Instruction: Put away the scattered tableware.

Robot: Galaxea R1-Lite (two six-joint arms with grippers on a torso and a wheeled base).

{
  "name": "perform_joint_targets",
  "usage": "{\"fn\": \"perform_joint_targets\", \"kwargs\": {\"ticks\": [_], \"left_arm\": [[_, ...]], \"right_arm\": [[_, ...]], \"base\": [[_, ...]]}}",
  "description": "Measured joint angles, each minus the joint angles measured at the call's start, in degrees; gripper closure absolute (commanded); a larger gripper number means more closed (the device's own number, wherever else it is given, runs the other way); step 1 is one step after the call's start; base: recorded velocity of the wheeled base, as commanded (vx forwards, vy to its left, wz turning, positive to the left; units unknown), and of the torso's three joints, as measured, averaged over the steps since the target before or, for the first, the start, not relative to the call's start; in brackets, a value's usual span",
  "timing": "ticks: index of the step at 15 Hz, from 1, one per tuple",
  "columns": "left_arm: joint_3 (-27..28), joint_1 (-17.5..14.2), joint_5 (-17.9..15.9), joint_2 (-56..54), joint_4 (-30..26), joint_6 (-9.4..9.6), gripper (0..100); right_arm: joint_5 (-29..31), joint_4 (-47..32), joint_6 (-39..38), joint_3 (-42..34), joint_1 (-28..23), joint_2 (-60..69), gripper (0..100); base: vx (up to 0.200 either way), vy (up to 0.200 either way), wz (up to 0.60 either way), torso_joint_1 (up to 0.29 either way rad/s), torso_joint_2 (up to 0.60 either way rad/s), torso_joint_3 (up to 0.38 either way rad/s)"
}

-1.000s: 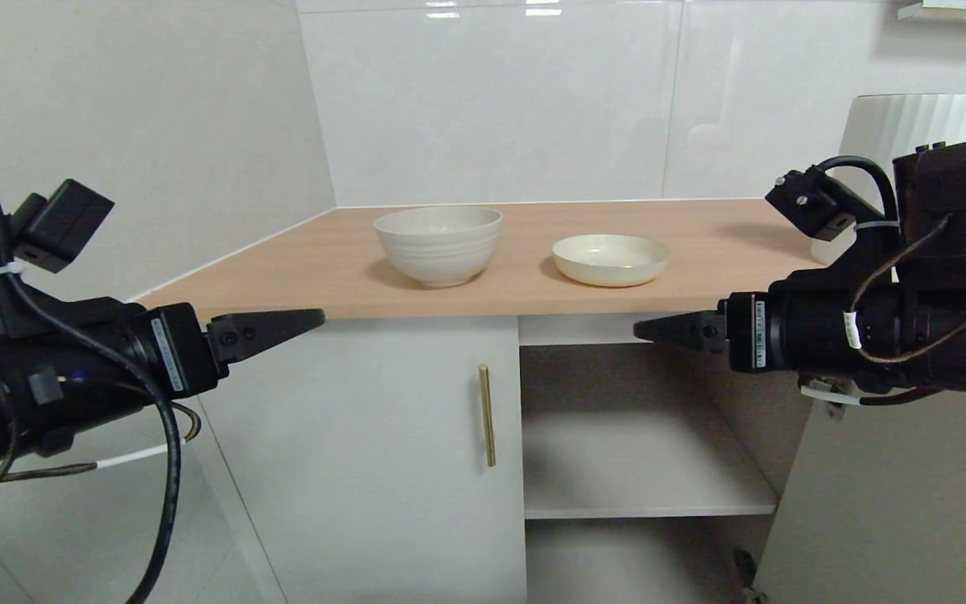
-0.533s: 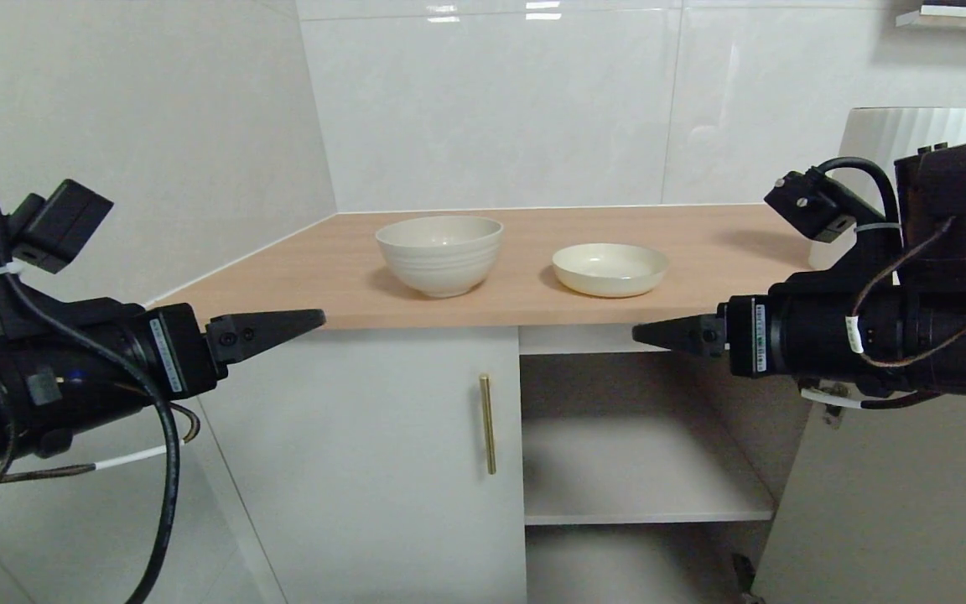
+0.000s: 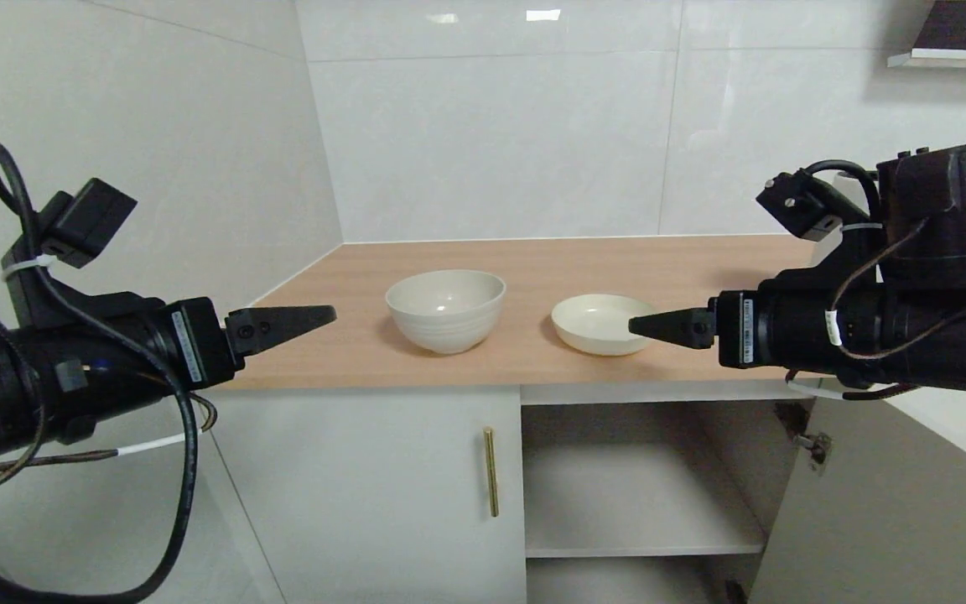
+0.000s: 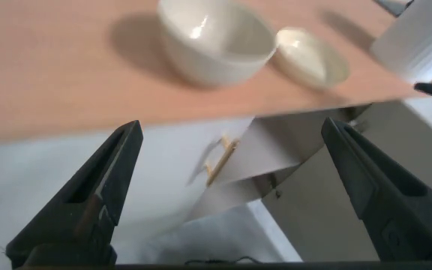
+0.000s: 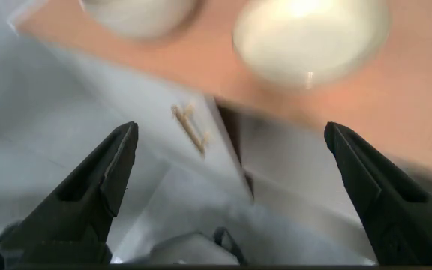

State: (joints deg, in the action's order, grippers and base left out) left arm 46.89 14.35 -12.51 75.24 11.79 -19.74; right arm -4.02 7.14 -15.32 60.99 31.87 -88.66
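A deep cream bowl and a shallow cream dish stand side by side on the wooden countertop, bowl on the left. My left gripper hovers open in front of the counter's left part, well short of the bowl. My right gripper is open too, its tips level with the dish's near right rim in the head view. In the left wrist view the left gripper is spread wide, with the bowl and dish ahead. The right gripper stands wide open near the dish.
Under the counter, the cabinet's right door hangs open, showing a white shelf. The left door with its brass handle is closed. Tiled walls close off the back and left. A white ribbed object stands at the counter's right.
The camera has risen, so the counter sits lower in the picture. Both grippers only look higher against the counter; both stay open.
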Motion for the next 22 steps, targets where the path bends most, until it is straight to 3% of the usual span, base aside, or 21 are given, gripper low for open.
{"fn": "perform_joint_targets", "kwargs": {"ticks": [3, 7, 8, 9, 11, 13, 16, 22], "left_arm": [[3.78, -0.02, 0.30, 3.28, -2.27, -0.07, 0], [14.06, 0.00, 0.63, 8.55, -13.57, -0.93, 0], [16.54, 0.04, 0.68, 9.84, -16.27, -1.77, 0], [18.69, 0.41, 0.79, 11.45, -17.53, -4.40, 0], [20.64, 1.30, 1.84, 13.68, -18.21, -7.24, 0], [23.45, 1.55, 8.02, 16.63, -19.97, -10.47, 0], [27.65, 3.47, 18.36, 22.47, -21.58, -13.62, 0], [28.61, 6.12, 20.77, 31.16, -18.60, -14.07, 0]], "right_arm": [[-0.05, 4.71, 0.13, 0.17, -2.00, -2.66, 0], [-0.05, 9.57, 0.30, 0.61, -3.49, -6.84, 0], [0.48, 9.02, 0.33, 1.38, -3.60, -7.89, 0], [2.35, 5.58, 0.33, 3.43, -3.64, -9.16, 0], [6.27, -2.80, -0.13, 7.97, -3.64, -11.40, 0], [9.26, -10.20, -4.18, 14.09, -3.64, -13.92, 0], [16.71, -12.42, -7.01, 18.27, -3.69, -18.37, 0], [17.65, -11.70, -7.45, 19.22, -4.41, -21.65, 0]], "base": [[0.000, 0.000, 0.00, 0.191, -0.48, -0.287], [0.000, 0.000, 0.00, 0.100, -0.24, -0.143], [0.000, 0.000, 0.00, 0.000, 0.00, 0.000], [0.000, 0.000, 0.00, 0.000, 0.00, 0.000], [0.000, 0.000, 0.00, 0.000, 0.00, 0.000], [0.000, 0.000, 0.00, 0.000, 0.00, 0.000], [0.000, 0.000, 0.00, 0.000, 0.00, 0.000], [0.000, 0.000, 0.00, 0.000, 0.00, 0.000]]}}
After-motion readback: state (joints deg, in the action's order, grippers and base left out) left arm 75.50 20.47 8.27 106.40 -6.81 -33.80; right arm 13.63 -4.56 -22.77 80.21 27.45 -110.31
